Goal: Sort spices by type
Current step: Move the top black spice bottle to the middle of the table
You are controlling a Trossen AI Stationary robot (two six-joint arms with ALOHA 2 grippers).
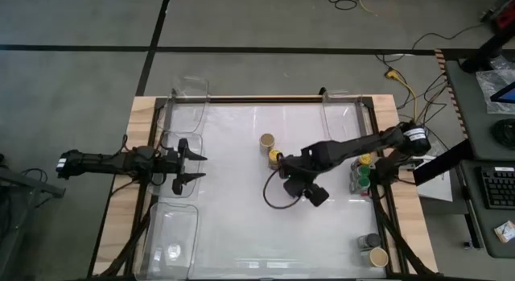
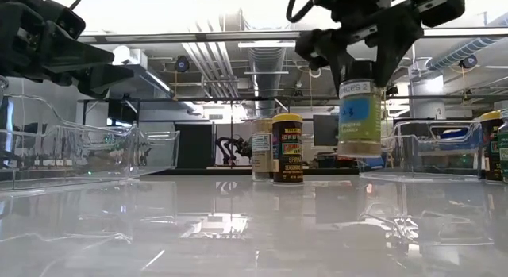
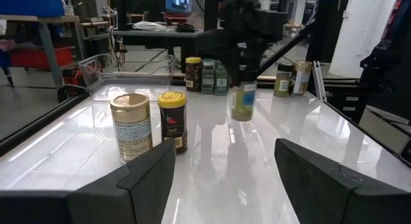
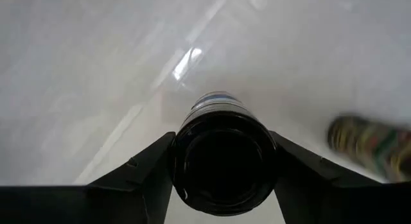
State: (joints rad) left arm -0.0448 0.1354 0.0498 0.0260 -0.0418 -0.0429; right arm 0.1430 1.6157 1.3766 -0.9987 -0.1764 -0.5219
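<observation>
My right gripper [image 2: 355,67] hangs over the middle of the table, shut on a spice jar [image 2: 355,118] with a black lid, a blue label and greenish contents. Two more spice jars stand on their bases on the table just beyond it: one with a tan lid [image 1: 267,141] and one with a yellow lid [image 1: 275,158]. My left gripper [image 1: 193,166] waits open at the table's left edge, holding nothing. In the left wrist view the tan-lidded jar [image 3: 130,128] and the yellow-lidded jar [image 3: 172,121] stand side by side. My right gripper pinches the jar by its black-lidded top end [image 4: 223,161], one finger [image 4: 151,169] on each side of the lid. The fingers come from above, pointing steeply down. The jar hangs nearly upright below them, its base [image 2: 356,152] clear of the table.
Clear plastic bins stand at the table's corners: far left [image 1: 189,92], near left [image 1: 173,233], far right [image 1: 342,104]. Several jars stand on the table at the right edge [image 1: 354,183]. Two jars [image 1: 374,249] stand at the near right corner. A raised dark frame [image 1: 265,99] rims the table.
</observation>
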